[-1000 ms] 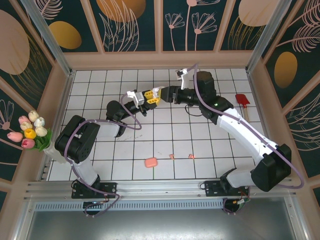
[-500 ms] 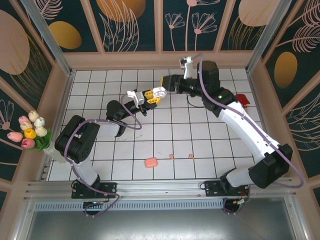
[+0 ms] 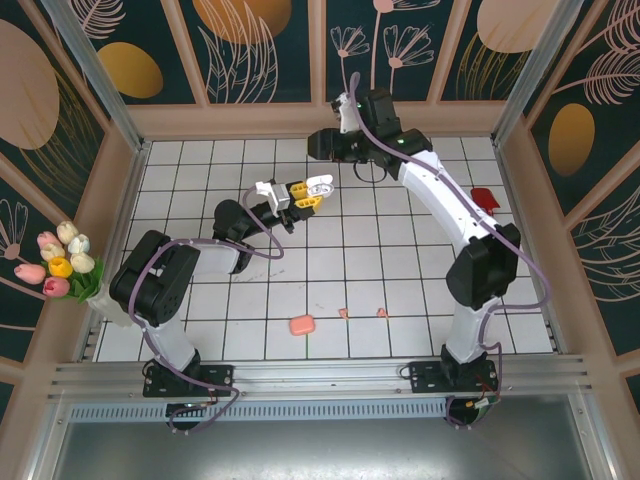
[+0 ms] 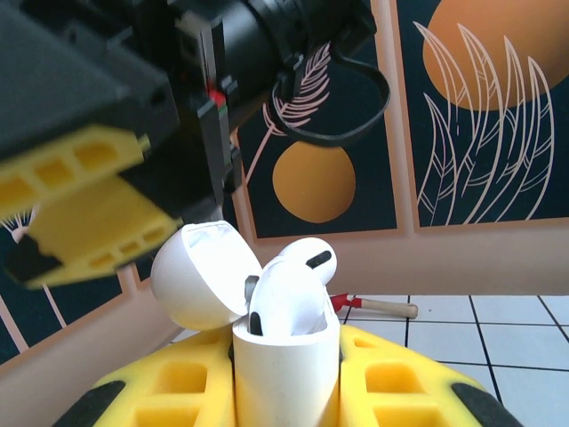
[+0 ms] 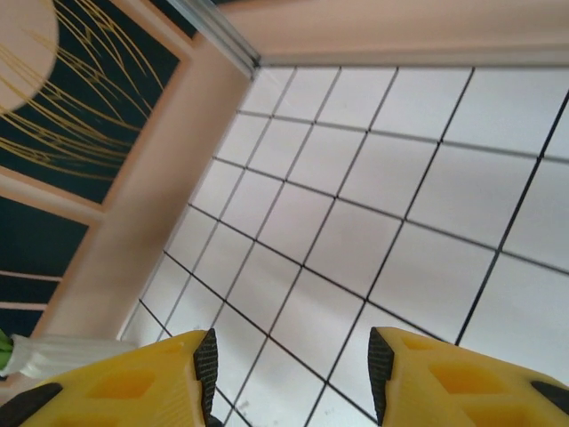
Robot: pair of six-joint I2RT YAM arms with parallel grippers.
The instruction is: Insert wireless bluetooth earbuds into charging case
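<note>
My left gripper [image 3: 306, 191] is shut on the white charging case [image 3: 320, 186], held above the tiles at centre back. In the left wrist view the case [image 4: 284, 369] stands upright between the yellow fingers [image 4: 404, 374] with its lid [image 4: 200, 276] tipped open. Two white earbuds [image 4: 286, 302] poke out of its top. My right gripper [image 3: 322, 143] hangs open and empty near the back wall, apart from the case. In its own wrist view the right gripper [image 5: 293, 365] has bare tiles between its pads. Two salmon-pink earbuds [image 3: 343, 313] [image 3: 382, 312] lie on the near tiles.
A salmon-pink case [image 3: 301, 325] lies shut on the tiles left of the pink earbuds. A red spatula [image 3: 484, 198] rests at the right side of the floor. A bunch of tulips [image 3: 62, 262] stands against the left wall. Walls enclose the tiled floor.
My right arm has pulled away from the white case and swung up toward the back wall, its gripper empty. The left gripper and the case have stayed put.
</note>
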